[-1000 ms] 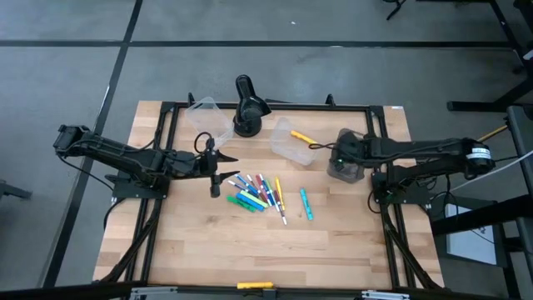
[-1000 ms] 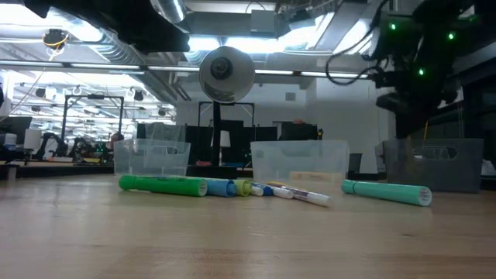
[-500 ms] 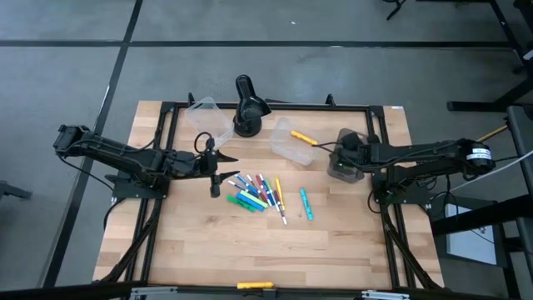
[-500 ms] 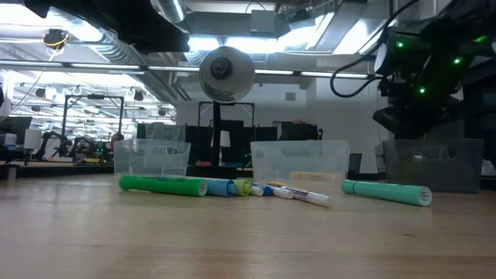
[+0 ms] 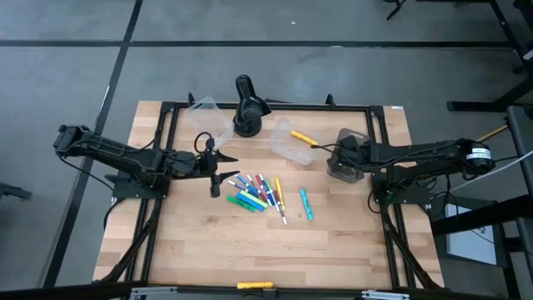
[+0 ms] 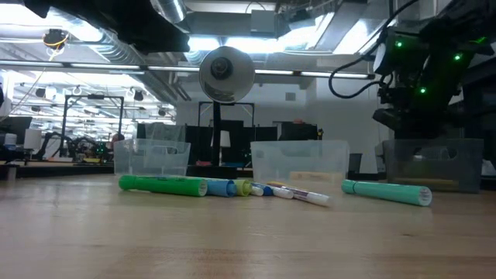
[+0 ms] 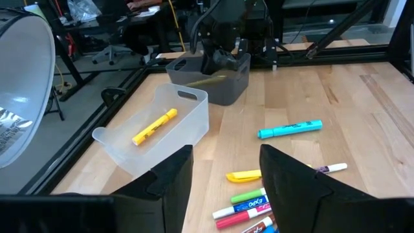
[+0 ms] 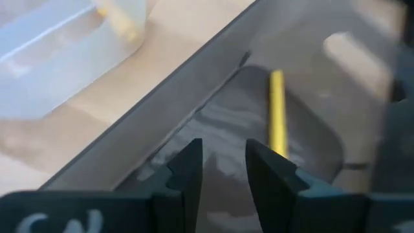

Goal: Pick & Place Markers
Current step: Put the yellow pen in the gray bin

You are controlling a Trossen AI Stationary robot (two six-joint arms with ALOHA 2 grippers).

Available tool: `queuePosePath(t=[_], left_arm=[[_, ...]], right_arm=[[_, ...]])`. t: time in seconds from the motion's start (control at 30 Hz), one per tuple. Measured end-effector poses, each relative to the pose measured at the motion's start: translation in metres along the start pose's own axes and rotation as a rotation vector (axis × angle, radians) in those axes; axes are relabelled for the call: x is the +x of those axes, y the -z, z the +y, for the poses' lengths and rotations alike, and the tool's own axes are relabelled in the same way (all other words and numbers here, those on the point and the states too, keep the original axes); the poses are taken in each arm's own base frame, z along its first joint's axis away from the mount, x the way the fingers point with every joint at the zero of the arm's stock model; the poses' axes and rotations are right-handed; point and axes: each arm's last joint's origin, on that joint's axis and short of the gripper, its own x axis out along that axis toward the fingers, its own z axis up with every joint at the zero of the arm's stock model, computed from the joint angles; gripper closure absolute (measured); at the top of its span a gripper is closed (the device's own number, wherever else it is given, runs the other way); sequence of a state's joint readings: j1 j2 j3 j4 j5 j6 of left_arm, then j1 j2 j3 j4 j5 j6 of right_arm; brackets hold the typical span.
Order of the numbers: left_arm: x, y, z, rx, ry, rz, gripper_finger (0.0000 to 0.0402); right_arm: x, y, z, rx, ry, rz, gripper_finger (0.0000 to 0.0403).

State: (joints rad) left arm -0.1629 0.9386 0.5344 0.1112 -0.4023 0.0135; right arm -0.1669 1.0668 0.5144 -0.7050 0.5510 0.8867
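Left gripper (image 5: 218, 172) spread apart, hovering just left of the markers (image 5: 260, 193) scattered mid-table. Right gripper (image 8: 221, 169) parted, empty, over the grey bin (image 5: 346, 166) at right, yellow marker (image 8: 277, 111) lying inside.

There's a black desk lamp (image 5: 247, 104) sitting at the middle of the table's (image 5: 216, 242) far edge. A clear tub (image 5: 208, 117) sits just left of it, another clear tub (image 5: 291, 142) just right. A smoky grey bin (image 5: 346, 167) is near the right edge.
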Motion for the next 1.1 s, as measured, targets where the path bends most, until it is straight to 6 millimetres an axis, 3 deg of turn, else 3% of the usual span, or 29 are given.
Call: queuePosePath(t=[0.27, 0.77, 1.1], left_arm=[[0.000, 0.000, 0.000, 0.000, 0.006, 0.000, 0.0229], [0.000, 0.000, 0.000, 0.002, 0.008, 0.004, 0.0230], [0.000, 0.000, -0.003, 0.017, 0.109, 0.001, 0.0231]], right_arm=[[-0.009, -0.011, 0.008, -0.018, -0.077, 0.001, 0.0285], [-0.051, -0.053, 0.027, -0.042, -0.230, -0.120, 0.0285], [-0.068, -0.051, 0.052, -0.083, -0.586, -0.073, 0.0285]])
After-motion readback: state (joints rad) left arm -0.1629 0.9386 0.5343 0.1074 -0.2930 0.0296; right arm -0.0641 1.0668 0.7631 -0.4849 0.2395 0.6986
